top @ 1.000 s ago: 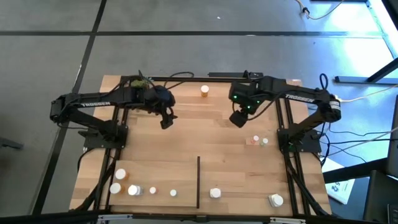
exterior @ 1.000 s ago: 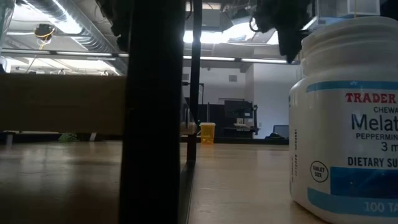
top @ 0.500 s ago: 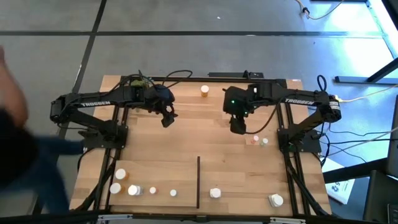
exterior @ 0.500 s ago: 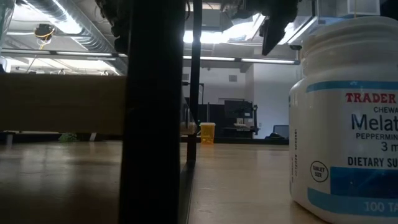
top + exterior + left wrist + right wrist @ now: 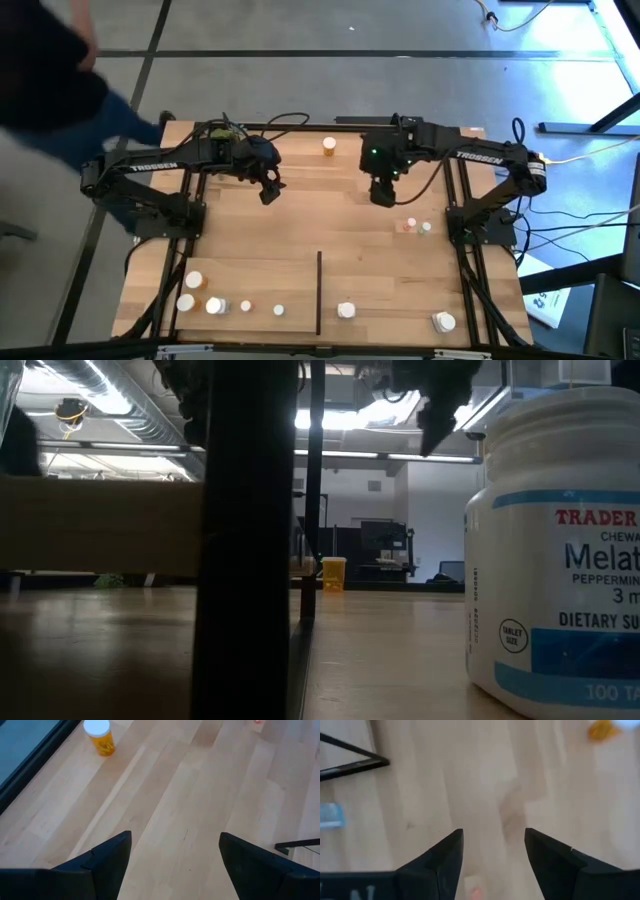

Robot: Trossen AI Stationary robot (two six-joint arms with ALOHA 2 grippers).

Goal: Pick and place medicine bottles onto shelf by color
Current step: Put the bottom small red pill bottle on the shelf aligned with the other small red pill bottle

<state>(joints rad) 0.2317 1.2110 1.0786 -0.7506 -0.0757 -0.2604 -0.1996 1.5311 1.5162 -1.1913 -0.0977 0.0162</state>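
Observation:
The shelf (image 5: 300, 225) is a light-wood board with black rails and a thin black divider strip (image 5: 319, 290). Several white-capped medicine bottles stand near its front edge, left of the divider (image 5: 214, 306) and right of it (image 5: 346, 310). An orange bottle (image 5: 329, 147) stands at the far edge, also seen in the left wrist view (image 5: 100, 737). Two tiny bottles (image 5: 405, 226) stand at the right. My left gripper (image 5: 268, 193) (image 5: 175, 837) and right gripper (image 5: 382, 195) (image 5: 494, 832) hover open above the bare middle, nothing between their fingers.
A large white bottle (image 5: 560, 550) stands close to the low camera, beside a black post (image 5: 245, 540). A person in dark clothing (image 5: 60, 70) is beyond the table's far left corner. Cables lie along the far edge (image 5: 290, 122). Bare board lies between the two grippers.
My right gripper has rolled about the line it points along while staying over the same part of the board, still open. A person has come in at the table's left side and moved on toward its far left corner.

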